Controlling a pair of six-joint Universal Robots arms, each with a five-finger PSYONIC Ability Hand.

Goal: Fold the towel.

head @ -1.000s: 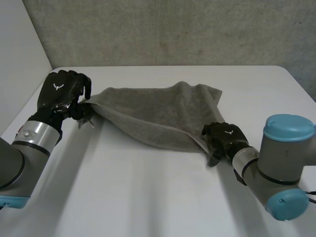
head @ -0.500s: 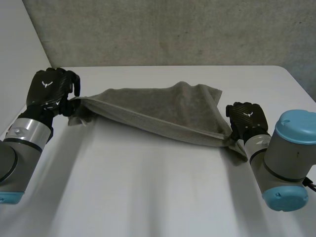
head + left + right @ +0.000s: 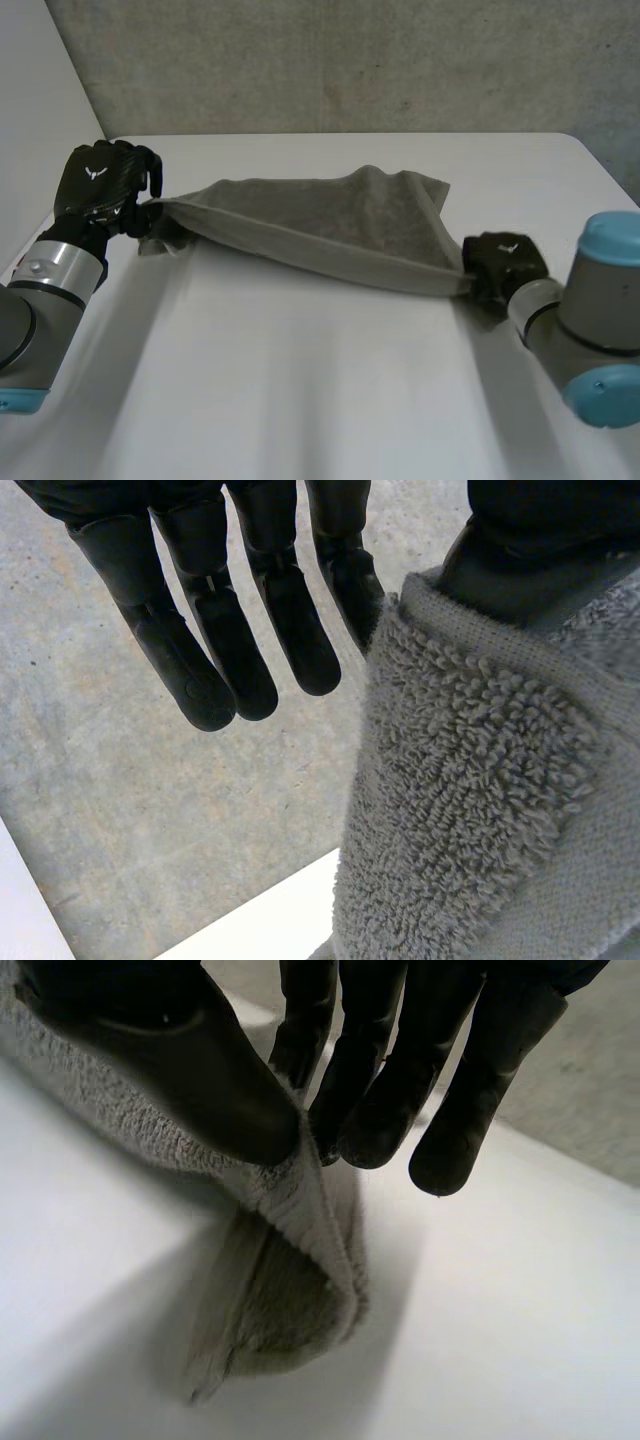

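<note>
— Where's the towel?
— On the table (image 3: 300, 400). The towel (image 3: 330, 225) has its near edge pulled straight from nine o'clock to four.
— And the hands?
— The left hand (image 3: 100, 185) pinches the nine o'clock corner and the right hand (image 3: 500, 262) pinches the four o'clock one.
— Room?
— There's bare table toward six.
— Changes?
— The right hand sits higher and farther out than before.

The grey terry towel (image 3: 330, 225), raised taut along its near edge, drapes back onto the table (image 3: 300, 400).
</note>
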